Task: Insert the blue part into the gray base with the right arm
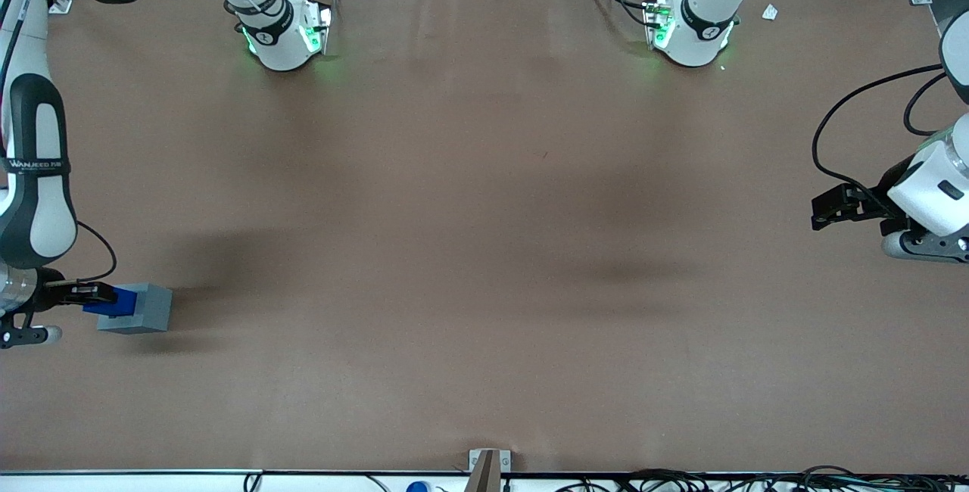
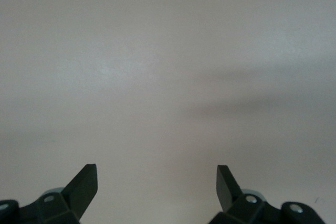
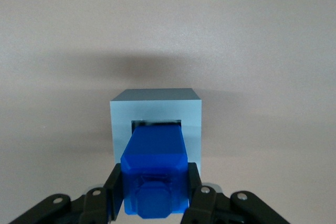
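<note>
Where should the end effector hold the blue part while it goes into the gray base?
On the blue part's wide upper end, one finger on each flat side, coming from above. The end effector grips it there, leaving the narrower end free at the gray base's socket.

We see a brown table covering, faintly creased. A small white scrap lies toward the parked arm's end. At the edge nearest the camera we note a metal bracket, black cables and, possibly, a blue cap.
</note>
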Robot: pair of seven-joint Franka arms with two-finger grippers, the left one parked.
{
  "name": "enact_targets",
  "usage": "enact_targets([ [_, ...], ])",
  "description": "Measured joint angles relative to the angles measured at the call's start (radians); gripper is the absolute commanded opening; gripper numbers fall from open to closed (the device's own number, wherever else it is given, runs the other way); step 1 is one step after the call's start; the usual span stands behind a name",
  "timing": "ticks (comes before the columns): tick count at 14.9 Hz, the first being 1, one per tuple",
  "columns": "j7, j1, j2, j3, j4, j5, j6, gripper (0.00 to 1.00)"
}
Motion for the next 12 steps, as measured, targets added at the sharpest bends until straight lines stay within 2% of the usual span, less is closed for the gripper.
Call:
enact_targets([
  [12, 0.034, 0.000, 0.003, 0.001, 0.004, 0.000, -0.001, 0.00],
])
